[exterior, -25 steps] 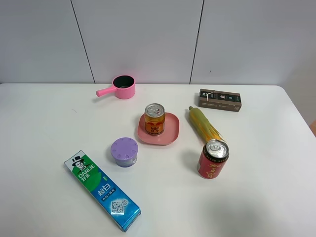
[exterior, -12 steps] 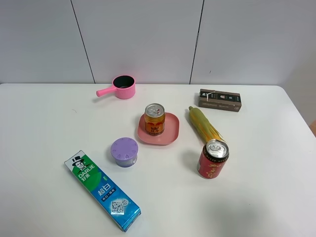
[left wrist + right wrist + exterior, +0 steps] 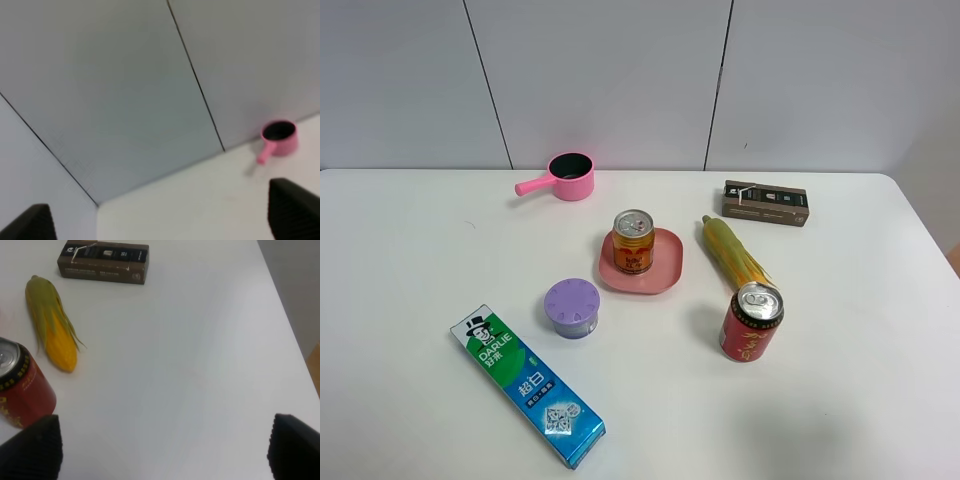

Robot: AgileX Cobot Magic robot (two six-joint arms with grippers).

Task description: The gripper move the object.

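Observation:
The small gold-and-orange can (image 3: 633, 241) with a silver top stands upright on a pink plate (image 3: 666, 264) in the middle of the white table. Neither arm shows in the exterior high view. In the left wrist view my left gripper (image 3: 162, 220) shows only two black fingertips (image 3: 295, 207) set far apart, aimed at the wall and table's back edge. In the right wrist view my right gripper (image 3: 162, 450) also has its fingertips (image 3: 30, 447) far apart, over the bare table on the right. Both are empty. The small can is out of both wrist views.
A larger red can (image 3: 752, 322) (image 3: 20, 385) stands right of the plate, beside a corn cob (image 3: 735, 255) (image 3: 52, 335). A brown box (image 3: 765, 202) (image 3: 103, 262) and a pink pot (image 3: 570, 176) (image 3: 279, 137) sit at the back. A purple lidded tub (image 3: 572, 307) and toothpaste box (image 3: 527, 385) lie front left.

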